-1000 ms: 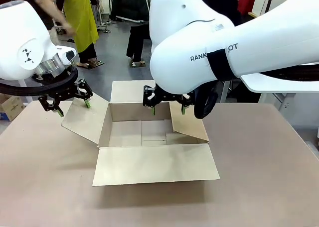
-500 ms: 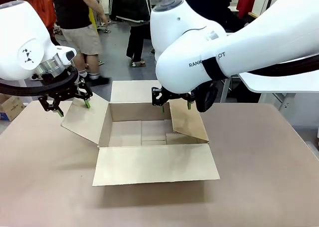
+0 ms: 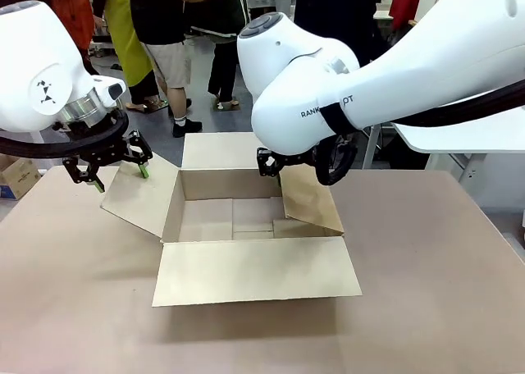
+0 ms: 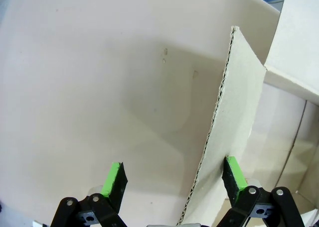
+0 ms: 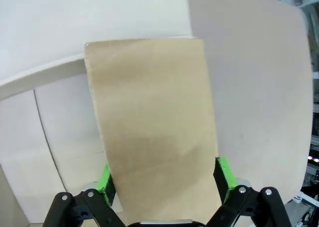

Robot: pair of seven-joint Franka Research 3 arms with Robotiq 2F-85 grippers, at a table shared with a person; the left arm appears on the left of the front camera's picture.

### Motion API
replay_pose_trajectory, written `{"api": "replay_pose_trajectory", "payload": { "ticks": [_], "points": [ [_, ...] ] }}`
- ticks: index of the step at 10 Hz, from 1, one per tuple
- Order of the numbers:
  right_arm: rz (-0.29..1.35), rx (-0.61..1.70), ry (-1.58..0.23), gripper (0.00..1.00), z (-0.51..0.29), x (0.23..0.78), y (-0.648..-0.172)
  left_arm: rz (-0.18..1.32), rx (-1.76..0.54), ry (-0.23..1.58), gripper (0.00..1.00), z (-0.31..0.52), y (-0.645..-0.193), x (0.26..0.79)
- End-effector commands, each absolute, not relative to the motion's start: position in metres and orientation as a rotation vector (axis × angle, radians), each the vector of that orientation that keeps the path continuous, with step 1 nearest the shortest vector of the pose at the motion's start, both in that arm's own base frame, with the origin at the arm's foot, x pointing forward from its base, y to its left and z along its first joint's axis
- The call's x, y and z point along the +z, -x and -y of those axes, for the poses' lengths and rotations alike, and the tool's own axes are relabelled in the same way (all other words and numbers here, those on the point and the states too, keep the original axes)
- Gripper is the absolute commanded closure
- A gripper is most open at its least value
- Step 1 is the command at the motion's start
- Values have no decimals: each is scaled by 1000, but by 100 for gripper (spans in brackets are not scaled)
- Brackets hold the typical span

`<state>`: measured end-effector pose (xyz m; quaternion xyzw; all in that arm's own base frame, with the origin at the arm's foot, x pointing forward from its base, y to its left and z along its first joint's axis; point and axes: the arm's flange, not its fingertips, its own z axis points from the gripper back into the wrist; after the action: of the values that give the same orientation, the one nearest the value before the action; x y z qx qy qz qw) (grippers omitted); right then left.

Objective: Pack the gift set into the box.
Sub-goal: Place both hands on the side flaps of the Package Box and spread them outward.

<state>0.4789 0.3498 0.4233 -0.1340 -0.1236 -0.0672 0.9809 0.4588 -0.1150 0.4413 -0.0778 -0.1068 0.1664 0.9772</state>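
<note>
The bench (image 3: 426, 267) carries the box (image 3: 246, 218) at its middle, the front and left flaps folded out, lying just as it did a second ago. My right gripper (image 5: 164, 177) has shifted from the box's back wall toward the right flap (image 3: 310, 200) and now hangs over it. Its jaws are spread wide, with the flap's width between the green pads (image 5: 223, 171). I cannot tell whether they touch it. My left gripper (image 3: 121, 175) stays where it was, above the left flap (image 3: 139, 195). Its jaws are spread too, and the flap's corrugated edge runs between them, nearer one pad, pinching nothing.
</note>
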Motion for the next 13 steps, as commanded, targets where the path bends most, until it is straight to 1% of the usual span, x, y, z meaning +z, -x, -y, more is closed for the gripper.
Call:
{"api": "replay_pose_trajectory", "payload": {
  "ticks": [1, 5, 6, 7, 8, 9, 13],
  "points": [
    [289, -194, 363, 0, -336, 439, -468, 218, 344, 138, 0, 115, -458, 444],
    [277, -250, 268, 0, -271, 480, -446, 218, 344, 138, 0, 115, -458, 444],
    [254, -255, 231, 0, -250, 482, -446, 218, 344, 138, 0, 115, -458, 444],
    [234, -240, 152, 0, -229, 482, -445, 218, 344, 138, 0, 115, -458, 444],
    [213, -242, 81, 0, -207, 481, -444, 218, 344, 138, 0, 115, -458, 444],
    [192, -273, 49, 0, -184, 474, -445, 218, 344, 138, 0, 115, -458, 444],
    [153, -264, -196, 0, -123, 422, -447, 218, 344, 138, 0, 115, -458, 444]
  ]
}}
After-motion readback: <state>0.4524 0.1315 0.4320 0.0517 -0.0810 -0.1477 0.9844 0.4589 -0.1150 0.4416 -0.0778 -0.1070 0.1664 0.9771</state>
